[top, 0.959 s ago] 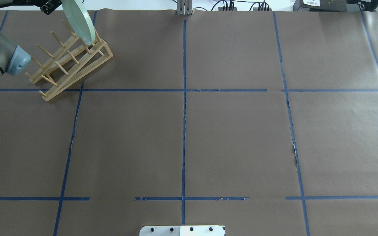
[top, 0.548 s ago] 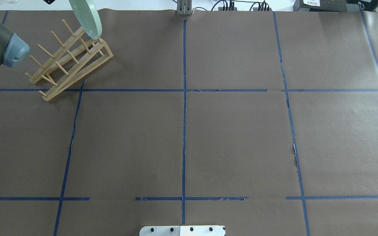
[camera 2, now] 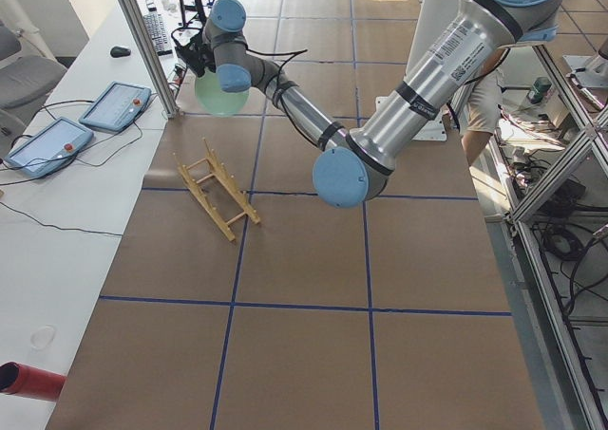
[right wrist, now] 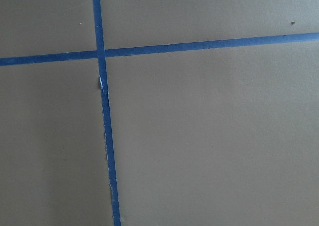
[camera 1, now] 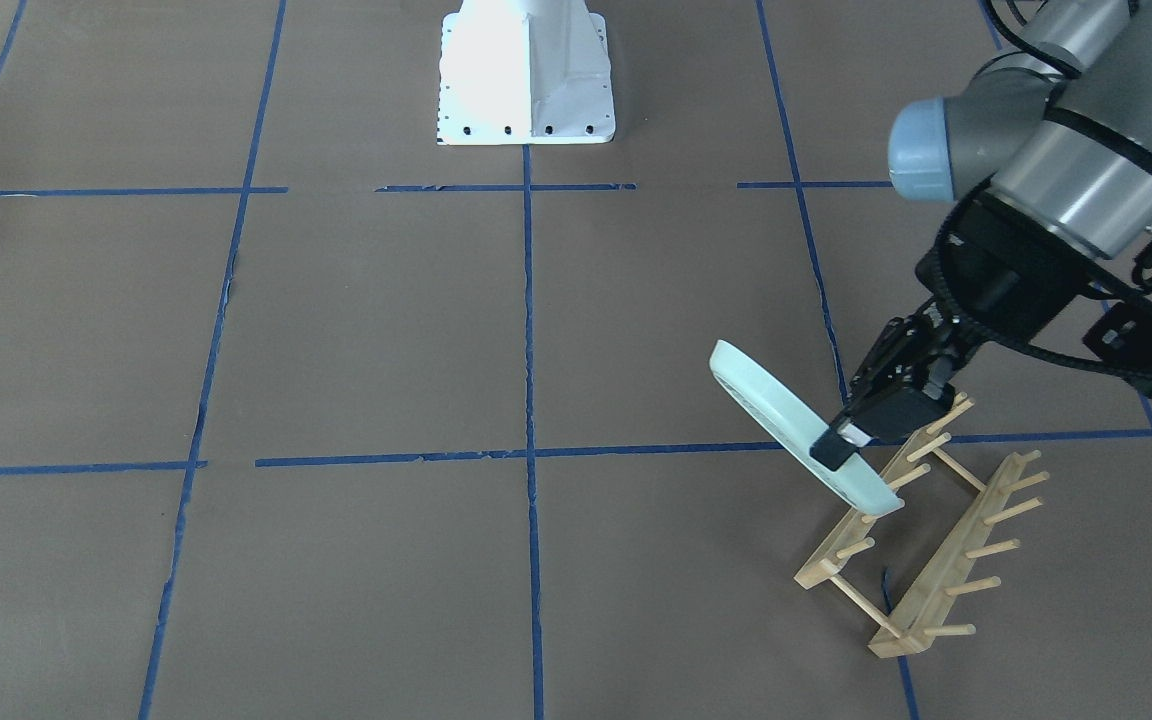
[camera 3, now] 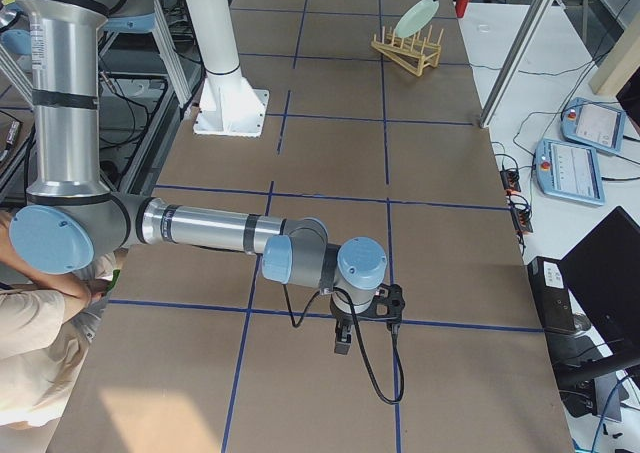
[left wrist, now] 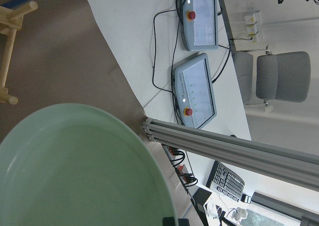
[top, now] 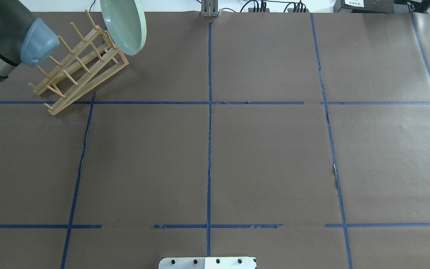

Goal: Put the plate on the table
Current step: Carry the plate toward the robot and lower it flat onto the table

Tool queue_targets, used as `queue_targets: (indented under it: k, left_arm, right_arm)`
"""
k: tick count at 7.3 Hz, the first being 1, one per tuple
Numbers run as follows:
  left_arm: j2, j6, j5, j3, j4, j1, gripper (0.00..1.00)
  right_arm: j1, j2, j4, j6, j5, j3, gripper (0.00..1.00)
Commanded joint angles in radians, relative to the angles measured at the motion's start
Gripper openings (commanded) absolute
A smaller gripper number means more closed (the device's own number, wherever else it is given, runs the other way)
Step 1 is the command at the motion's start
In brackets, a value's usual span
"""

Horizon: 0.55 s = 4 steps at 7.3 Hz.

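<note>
Plate (top: 123, 26) has swung rightward from the rack (top: 81, 66), face now showing.

A wooden peg rack (camera 1: 936, 575) stands on the tabletop (camera 1: 356, 330). It has two rails joined by thin rungs, each with a row of pegs slanting the same way. Past the tabletop's edge, on a white bench (camera 2: 57, 221), two teach pendants (left wrist: 195, 91) lie side by side, cables trailing from them. A grey office chair (left wrist: 279, 76) sits near them. An aluminium post (left wrist: 224, 146) rises at the edge. A keyboard (camera 2: 155, 31) and a mouse (camera 2: 121, 51) lie further along the bench.
</note>
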<state>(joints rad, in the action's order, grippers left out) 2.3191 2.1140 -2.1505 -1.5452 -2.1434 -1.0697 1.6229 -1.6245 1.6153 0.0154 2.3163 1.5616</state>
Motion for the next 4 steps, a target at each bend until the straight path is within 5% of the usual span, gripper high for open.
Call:
queue_targets:
  k: [1, 4]
  left_arm:
    - [0.121, -0.209, 0.093, -0.01, 0.429, 0.173, 0.0]
    - [0.208, -0.414, 0.285, 0.098, 0.887, 0.444, 0.0]
  right_arm:
    - [0.0, 0.0, 0.0, 0.0, 0.0, 0.0, 1.0]
    - [0.0, 0.0, 0.0, 0.0, 0.0, 0.0, 1.0]
